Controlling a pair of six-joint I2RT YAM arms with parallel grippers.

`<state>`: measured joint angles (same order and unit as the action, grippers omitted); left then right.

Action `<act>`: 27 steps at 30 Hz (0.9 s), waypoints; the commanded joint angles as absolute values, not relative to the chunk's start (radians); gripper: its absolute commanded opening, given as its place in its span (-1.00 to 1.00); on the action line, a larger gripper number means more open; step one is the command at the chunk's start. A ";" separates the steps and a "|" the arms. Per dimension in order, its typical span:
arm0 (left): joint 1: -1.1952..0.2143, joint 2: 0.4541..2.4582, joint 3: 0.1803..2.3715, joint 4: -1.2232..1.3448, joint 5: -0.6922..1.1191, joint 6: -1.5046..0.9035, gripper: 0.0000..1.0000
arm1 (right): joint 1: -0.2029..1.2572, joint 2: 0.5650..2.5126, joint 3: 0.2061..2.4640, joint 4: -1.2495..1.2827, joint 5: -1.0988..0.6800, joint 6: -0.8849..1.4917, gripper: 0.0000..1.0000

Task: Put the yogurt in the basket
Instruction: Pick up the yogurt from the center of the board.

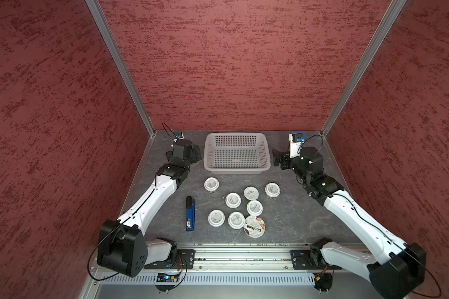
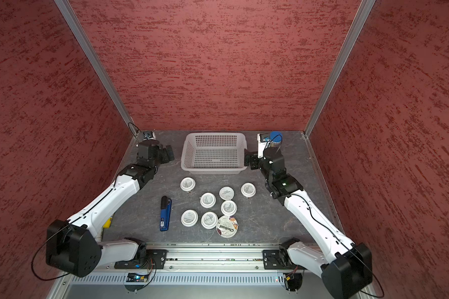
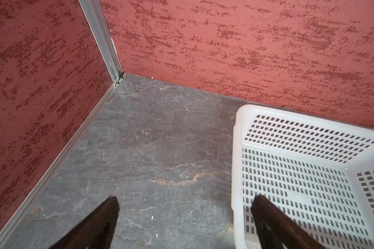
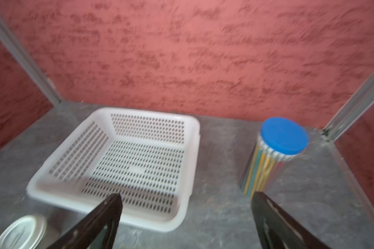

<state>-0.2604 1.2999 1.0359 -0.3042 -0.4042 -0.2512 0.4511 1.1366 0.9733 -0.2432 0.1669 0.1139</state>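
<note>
1. While the left gripper (image 3: 183, 200) and right gripper (image 4: 186, 196) are wide open and hold nothing, all eight yogurt cups (image 1: 233, 200) stand on the table (image 1: 290, 212), near the empty basket (image 1: 236, 169).
2. Some cups sit very close together. A finger coming down for one could bump the next and tip it.
3. The Chobani cup (image 1: 254, 226) is wider, so it could slip out.
4. Both grippers hang just beside the basket. A quick swing could push it away.
5. A blue stapler (image 1: 190, 213) lies near the cups and could get knocked.

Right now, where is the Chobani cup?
In both top views the Chobani cup stands nearest the front rail of all the cups, just right of a small white-lidded cup.
</note>
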 commanded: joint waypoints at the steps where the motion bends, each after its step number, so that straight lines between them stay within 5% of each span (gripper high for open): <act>1: -0.262 1.296 1.095 -0.427 -0.410 -0.309 0.99 | 0.493 1.200 1.009 -0.606 0.116 0.215 0.97; 27: -0.228 1.363 1.210 -0.761 -0.284 -0.457 0.99 | 0.541 1.309 0.905 -0.685 0.041 0.291 0.78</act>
<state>-0.2291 1.3426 1.1736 -0.7136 -0.3023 -0.4370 0.5335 1.2911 0.9085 -0.7193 0.0429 0.2893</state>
